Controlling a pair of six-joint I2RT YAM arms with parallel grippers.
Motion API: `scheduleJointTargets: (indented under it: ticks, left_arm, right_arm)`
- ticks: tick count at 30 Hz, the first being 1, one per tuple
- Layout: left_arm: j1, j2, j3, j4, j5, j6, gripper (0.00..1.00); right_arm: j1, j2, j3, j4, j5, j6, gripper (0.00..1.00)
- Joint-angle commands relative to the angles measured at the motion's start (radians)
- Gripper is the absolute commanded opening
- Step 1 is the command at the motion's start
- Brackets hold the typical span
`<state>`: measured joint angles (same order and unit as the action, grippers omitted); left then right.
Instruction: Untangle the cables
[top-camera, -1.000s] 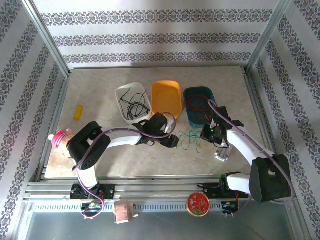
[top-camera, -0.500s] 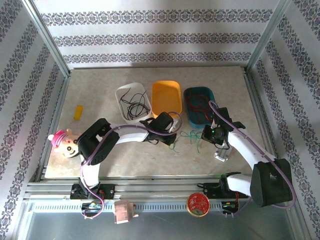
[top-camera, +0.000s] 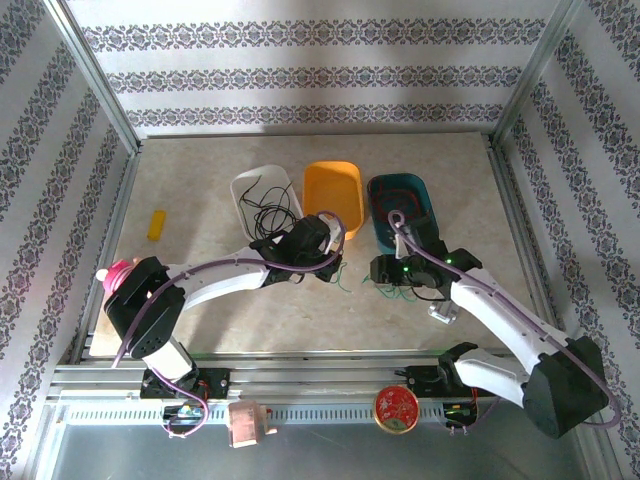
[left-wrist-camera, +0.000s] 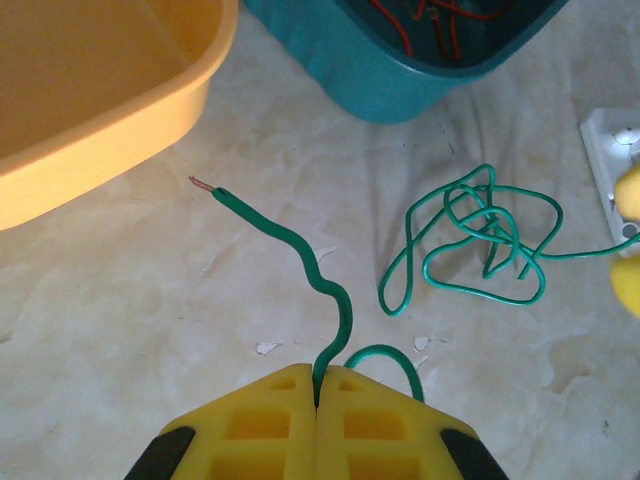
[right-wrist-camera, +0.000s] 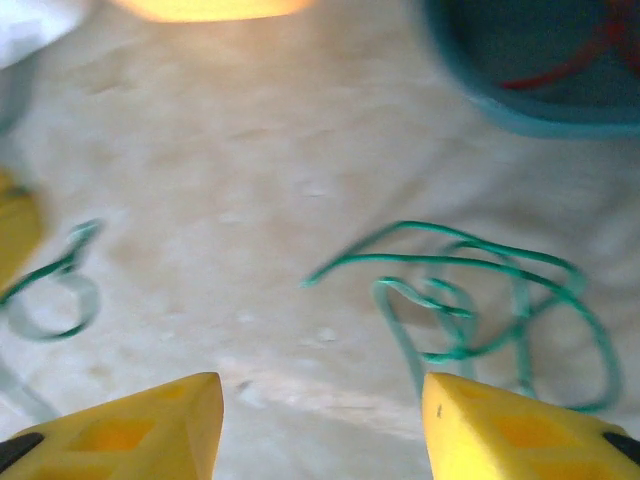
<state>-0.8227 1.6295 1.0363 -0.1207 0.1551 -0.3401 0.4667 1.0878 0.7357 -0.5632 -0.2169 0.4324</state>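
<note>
My left gripper (left-wrist-camera: 319, 385) is shut on one green cable (left-wrist-camera: 330, 290), whose bare-tipped end (left-wrist-camera: 205, 185) curls toward the orange bin (left-wrist-camera: 90, 110). A loose tangle of green cables (left-wrist-camera: 470, 240) lies on the table just to its right. My right gripper (right-wrist-camera: 320, 425) hangs open above the table, the green tangle (right-wrist-camera: 480, 300) just ahead of its right finger (right-wrist-camera: 520, 435). From above, the left gripper (top-camera: 334, 266) and right gripper (top-camera: 380, 270) face each other closely, green cable (top-camera: 345, 283) between them. Red cables (top-camera: 398, 208) lie in the teal bin (top-camera: 425, 195); black cables (top-camera: 268, 210) lie in the white bin (top-camera: 245, 185).
The three bins stand in a row right behind the grippers, the orange bin (top-camera: 333, 195) holding no cables. A yellow block (top-camera: 157, 224) and a pink toy (top-camera: 118, 275) lie at the far left. A red round object (top-camera: 397, 408) sits on the front rail.
My left gripper has risen with the green cable in it. My right arm has swung left over the green tangle, close to the left gripper.
</note>
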Motion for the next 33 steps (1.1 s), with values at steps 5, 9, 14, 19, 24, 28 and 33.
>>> scheduleJointTargets:
  ticks: [5, 9, 14, 19, 24, 28, 33]
  left_arm:
    - [0.032, -0.024, 0.019, 0.002, 0.028, -0.020, 0.00]
    - [0.035, -0.040, 0.024, 0.011, 0.066, -0.025, 0.00]
    - [0.037, -0.073, 0.025, 0.015, 0.073, -0.030, 0.00]
    - [0.047, -0.115, 0.015, 0.032, 0.083, -0.035, 0.00]
    - [0.063, -0.140, -0.006, 0.020, 0.050, -0.034, 0.00]
    - [0.098, -0.168, -0.042, 0.030, 0.015, -0.057, 0.00]
    - [0.182, -0.207, -0.093, 0.100, 0.080, -0.119, 0.00]
  right_arm:
    - [0.099, 0.006, 0.028, 0.099, -0.315, -0.111, 0.54]
    - [0.128, 0.070, 0.059, 0.088, -0.339, -0.134, 0.54]
    - [0.151, 0.168, 0.109, 0.084, -0.384, -0.167, 0.53]
    - [0.158, 0.231, 0.142, 0.069, -0.360, -0.176, 0.28]
    - [0.104, 0.163, 0.099, 0.112, -0.283, -0.132, 0.00]
    - [0.017, 0.099, 0.051, 0.117, -0.289, -0.098, 0.00]
    - [-0.024, 0.058, 0.019, 0.128, -0.285, -0.070, 0.00]
